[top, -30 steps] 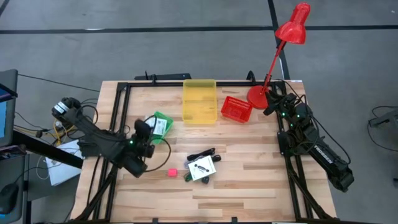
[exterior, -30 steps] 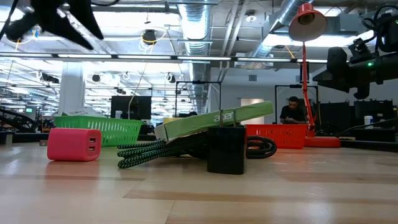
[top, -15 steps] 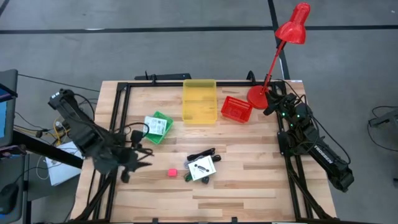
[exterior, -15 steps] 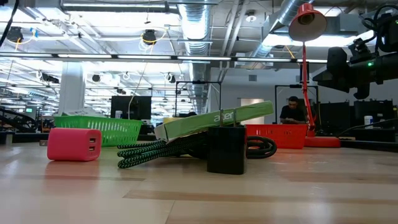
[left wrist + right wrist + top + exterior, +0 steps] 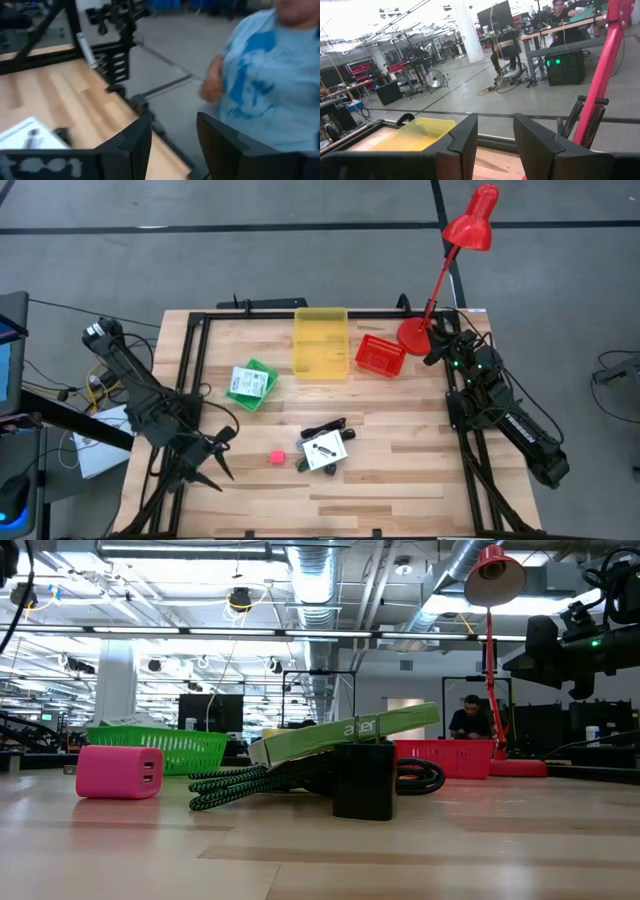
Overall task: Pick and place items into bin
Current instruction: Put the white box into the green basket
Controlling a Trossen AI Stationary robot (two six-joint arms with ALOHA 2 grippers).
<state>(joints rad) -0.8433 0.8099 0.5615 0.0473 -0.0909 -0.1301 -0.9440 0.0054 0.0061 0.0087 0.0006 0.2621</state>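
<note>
My left gripper (image 5: pixel 222 455) (image 5: pixel 172 122) stands open and holds nothing near the table's left edge, pointing roughly level toward the near side. A pink cube (image 5: pixel 276 457) (image 5: pixel 118 771) lies just right of it. Farther right, a white packet with black print (image 5: pixel 325 450) rests on a black cable bundle (image 5: pixel 325 428) (image 5: pixel 260 780), with a black cube (image 5: pixel 363 780) in front of them. Another white packet (image 5: pixel 248 382) lies in a low green basket (image 5: pixel 160 745). The yellow bin (image 5: pixel 320 342) (image 5: pixel 415 135) stands at the far middle. My right gripper (image 5: pixel 437 340) (image 5: pixel 495 120) waits open at the far right.
A red basket (image 5: pixel 380 355) stands right of the yellow bin, and a red desk lamp (image 5: pixel 455 260) rises from the far right corner. A black frame (image 5: pixel 195 350) borders the table. A person in a light blue shirt (image 5: pixel 270 85) is beyond the table's edge.
My left gripper has swung away from above the green basket toward the table's near left edge. It has tipped up from pointing down to roughly level and rolled about its own line. Its fingers have kept the same gap. No item has moved.
</note>
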